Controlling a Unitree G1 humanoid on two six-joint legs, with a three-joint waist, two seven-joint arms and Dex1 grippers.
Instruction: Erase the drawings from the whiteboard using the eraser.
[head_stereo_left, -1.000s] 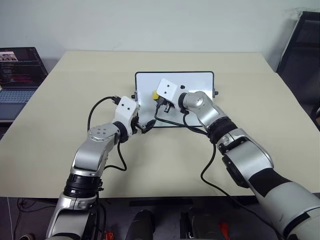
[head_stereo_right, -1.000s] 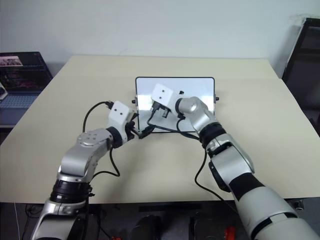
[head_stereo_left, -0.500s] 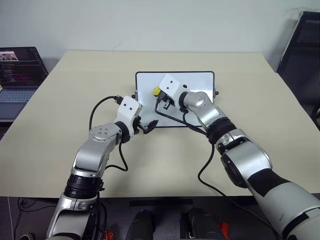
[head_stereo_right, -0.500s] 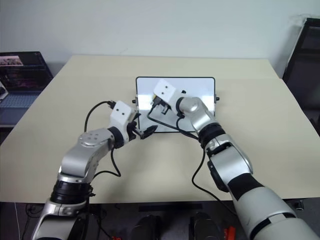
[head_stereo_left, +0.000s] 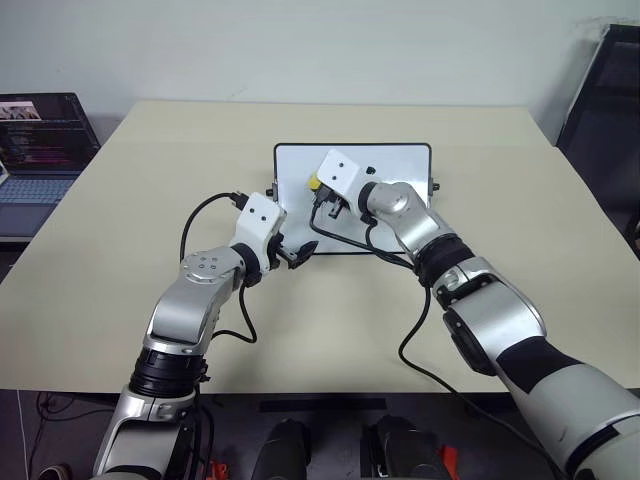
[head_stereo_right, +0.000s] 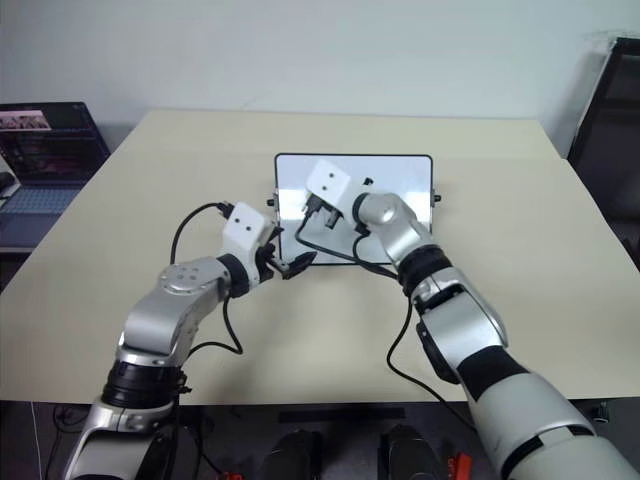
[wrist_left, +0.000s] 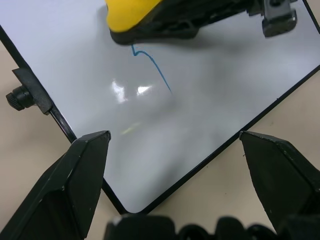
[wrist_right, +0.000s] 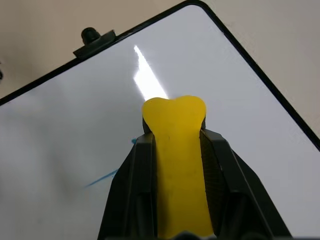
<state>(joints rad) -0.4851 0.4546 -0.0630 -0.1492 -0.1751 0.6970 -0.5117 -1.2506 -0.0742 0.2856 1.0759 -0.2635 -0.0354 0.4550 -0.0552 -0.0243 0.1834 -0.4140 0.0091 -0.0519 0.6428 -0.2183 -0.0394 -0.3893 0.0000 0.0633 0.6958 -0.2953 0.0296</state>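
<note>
The whiteboard (head_stereo_left: 390, 215) lies flat in the middle of the table. My right gripper (head_stereo_left: 318, 190) is shut on the yellow eraser (wrist_right: 176, 135), whose tip rests on the board's left part. A thin blue stroke of the drawings (wrist_left: 151, 64) runs out from under the eraser, also seen as the stroke (wrist_right: 102, 178) beside the right fingers (wrist_right: 140, 190). My left gripper (wrist_left: 175, 137) stands open over the board's near left corner, one finger on each side of it, with nothing between them.
An open laptop (head_stereo_left: 38, 140) sits off the table's left side. A dark chair (head_stereo_left: 605, 90) stands at the far right. Black cables (head_stereo_left: 200, 215) loop from both wrists over the tan table (head_stereo_left: 150, 180). A small black knob (wrist_left: 17, 95) sticks out from the board's short side.
</note>
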